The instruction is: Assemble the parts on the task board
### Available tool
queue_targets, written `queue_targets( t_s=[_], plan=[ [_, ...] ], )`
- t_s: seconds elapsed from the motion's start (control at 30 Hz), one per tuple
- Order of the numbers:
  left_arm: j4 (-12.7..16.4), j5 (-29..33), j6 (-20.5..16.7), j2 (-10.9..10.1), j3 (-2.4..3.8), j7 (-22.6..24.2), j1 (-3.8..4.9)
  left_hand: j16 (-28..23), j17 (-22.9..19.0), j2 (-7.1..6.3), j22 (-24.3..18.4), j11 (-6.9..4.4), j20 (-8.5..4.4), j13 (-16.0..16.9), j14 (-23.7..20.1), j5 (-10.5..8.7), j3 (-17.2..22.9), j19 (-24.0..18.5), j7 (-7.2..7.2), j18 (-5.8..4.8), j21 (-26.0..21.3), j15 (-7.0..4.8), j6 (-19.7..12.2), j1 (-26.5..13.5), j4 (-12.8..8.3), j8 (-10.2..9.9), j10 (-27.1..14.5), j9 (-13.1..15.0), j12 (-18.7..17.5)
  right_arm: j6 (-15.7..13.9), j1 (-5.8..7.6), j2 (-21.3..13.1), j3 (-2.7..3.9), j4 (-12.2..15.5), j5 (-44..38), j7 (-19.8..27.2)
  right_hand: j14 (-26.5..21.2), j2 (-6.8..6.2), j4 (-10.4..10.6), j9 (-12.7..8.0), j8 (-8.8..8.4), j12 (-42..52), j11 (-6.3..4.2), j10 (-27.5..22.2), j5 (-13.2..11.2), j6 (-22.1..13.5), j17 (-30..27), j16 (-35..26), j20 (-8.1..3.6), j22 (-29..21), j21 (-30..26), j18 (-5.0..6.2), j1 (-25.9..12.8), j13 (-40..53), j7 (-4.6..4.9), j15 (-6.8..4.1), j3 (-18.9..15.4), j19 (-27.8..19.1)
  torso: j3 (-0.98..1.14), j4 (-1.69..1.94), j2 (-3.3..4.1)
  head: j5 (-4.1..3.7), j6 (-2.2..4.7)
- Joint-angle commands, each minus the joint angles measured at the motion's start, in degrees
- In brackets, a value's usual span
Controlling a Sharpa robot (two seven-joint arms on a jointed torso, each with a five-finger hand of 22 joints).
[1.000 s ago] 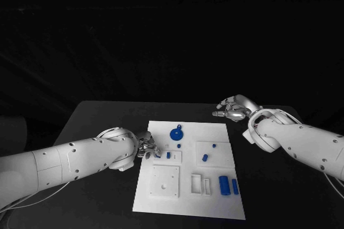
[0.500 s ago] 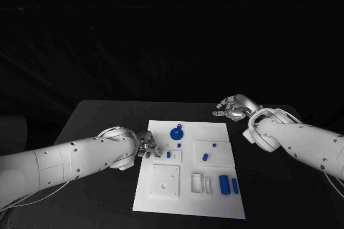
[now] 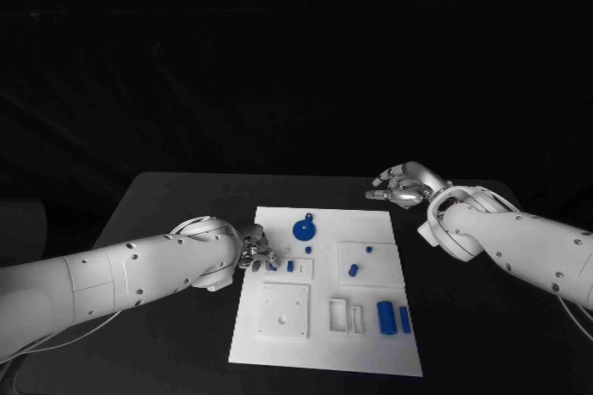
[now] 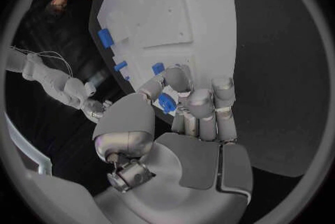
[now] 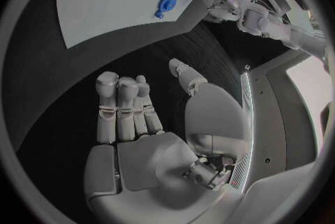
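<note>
Left hand (image 4: 183,105) pinches a small blue part (image 4: 167,102) at the board (image 3: 371,344) left edge. Right hand (image 3: 402,187) off the board's far right corner, fingers apart, holding nothing. Two blue bars (image 3: 394,318) lie near the board's right edge, disc (image 3: 302,232) near its far edge.

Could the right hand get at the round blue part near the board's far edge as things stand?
Probably yes. The right hand holds nothing and hovers over the table beyond the task board's far right corner; nothing lies between it and the round blue part.
</note>
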Motion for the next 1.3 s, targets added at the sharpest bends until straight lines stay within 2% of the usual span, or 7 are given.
queue_targets(
  t_s=[0.03, 0.37, 0.5, 0.57, 0.7, 1.13, 1.3],
  plan=[
    [0.1, -1.0, 2.9, 0.4, -0.38, -0.6, -0.49, 0.4, 0.1, 0.29, 0.1, -0.44, -5.16, -0.1, -0.2, -0.19, 0.0, 0.5, -1.91, 1.06, 0.3, -0.49, 4.7, -0.4, 0.3, 0.0, -0.2, -0.1, 0.2, 0.7, -0.03, 0.0, 0.02, 0.1, -0.4, 0.5, 0.5, 0.03, 0.1, -0.1, 0.27, 0.3, -0.05, -0.2, 0.3, 0.0, 0.0, -0.1, -0.42, 0.2, -0.4, 5.71, -0.5, -0.1, 0.55, 0.01, -0.4, -0.2, 0.04, -0.01, 0.01, -0.01, -0.06],
    [-0.1, -1.7, 3.0, 0.8, -0.41, -0.7, -0.5, 0.6, 0.2, -0.33, 0.2, -0.5, -5.2, -0.2, -0.2, -0.45, -0.2, 0.5, -1.98, 1.08, 0.4, -0.55, 4.8, -0.7, 0.3, 0.2, -0.2, -0.1, 0.5, 0.7, -0.02, -0.1, 0.02, 0.2, -0.4, 0.5, 0.5, 0.02, 0.1, -0.1, 0.27, 0.3, -0.05, -0.2, 0.4, 0.0, 0.0, -0.1, -0.43, 0.2, -0.4, 5.71, -0.5, -0.1, 0.55, 0.01, -0.4, -0.2, 0.01, 0.02, -0.02, -0.08, -0.24],
    [-0.3, -1.8, 2.4, 0.9, -0.43, -1.2, -0.5, 0.6, 0.4, -1.59, 0.2, -0.54, -5.34, -0.5, -0.3, -5.86, -0.4, 0.5, -2.04, 1.2, 0.4, -0.62, 4.7, -1.5, 1.3, 0.2, -0.3, -0.2, 0.9, 0.7, -0.02, -0.1, 0.02, 0.2, -0.4, 0.5, 0.5, 0.02, 0.1, -0.1, 0.27, 0.3, -0.05, -0.2, 0.4, 0.0, 0.0, -0.1, -0.43, 0.2, -0.4, 5.71, -0.6, -0.1, 0.55, 0.01, -0.4, -0.2, 0.0, 0.01, -0.01, -0.14, -0.27],
    [-0.4, -1.8, 1.5, 1.0, -0.45, -1.8, -0.51, 0.5, 0.5, -3.23, 0.1, -0.52, -5.41, -0.8, -0.4, -10.01, -0.5, 0.5, -2.05, 1.27, 0.3, -0.63, 4.5, -2.1, 2.4, 0.2, -0.5, -0.3, 1.1, 0.7, -0.02, -0.1, 0.02, 0.2, -0.4, 0.5, 0.5, 0.01, 0.1, -0.1, 0.27, 0.3, -0.05, -0.2, 0.4, 0.0, 0.0, -0.1, -0.43, 0.3, -0.4, 5.71, -0.6, -0.1, 0.55, 0.01, -0.4, -0.2, -0.01, 0.01, -0.01, -0.16, -0.31],
    [-0.5, -1.7, 1.0, 1.0, -0.46, -2.1, -0.52, 0.0, 0.4, -6.91, 0.0, -0.05, -5.53, -1.3, -0.6, -12.34, -0.6, 0.3, -1.44, 1.41, 0.1, -0.23, 2.6, -3.1, 4.0, -0.9, -0.6, -1.0, 1.2, 0.7, -0.02, -0.1, 0.02, 0.2, -0.4, 0.5, 0.5, 0.01, 0.1, -0.1, 0.27, 0.4, -0.05, -0.2, 0.4, 0.0, 0.0, -0.1, -0.43, 0.3, -0.4, 5.71, -0.6, -0.1, 0.55, 0.01, -0.4, -0.2, -0.02, 0.03, -0.03, -0.2, -0.29],
    [-0.8, -1.8, 0.6, 0.4, -0.44, -2.4, -0.52, -0.3, 0.4, -10.52, 0.0, 0.3, -5.68, -2.0, -0.5, -13.84, 0.2, 0.3, -1.09, 1.57, 0.0, 0.06, 1.4, -4.3, 7.4, -1.6, -0.6, -1.6, 1.4, 0.6, -0.02, -0.2, 0.02, 0.2, -0.4, 0.6, 0.5, -0.01, 0.1, -0.1, 0.27, 0.4, -0.05, -0.2, 0.4, 0.0, 0.0, -0.1, -0.43, 0.3, -0.4, 5.71, -0.6, -0.1, 0.55, 0.01, -0.4, -0.2, -0.05, 0.03, -0.04, -0.32, -0.21],
    [-0.6, -1.8, 0.0, 0.0, -0.4, -2.5, -0.52, -0.5, 0.4, -13.38, -0.1, 0.47, -5.72, -2.4, -0.5, -14.06, 1.2, 0.4, -0.93, 1.64, -0.1, 0.2, 0.7, -4.7, 10.0, -1.9, -0.6, -1.8, 1.5, 0.5, -0.03, -0.2, 0.02, 0.2, -0.4, 0.6, 0.5, -0.02, 0.1, -0.1, 0.27, 0.4, -0.05, -0.2, 0.4, 0.0, 0.0, -0.1, -0.43, 0.3, -0.4, 5.71, -0.6, -0.1, 0.55, 0.01, -0.5, -0.2, -0.07, 0.07, -0.04, -0.4, -0.09]
  ],
)
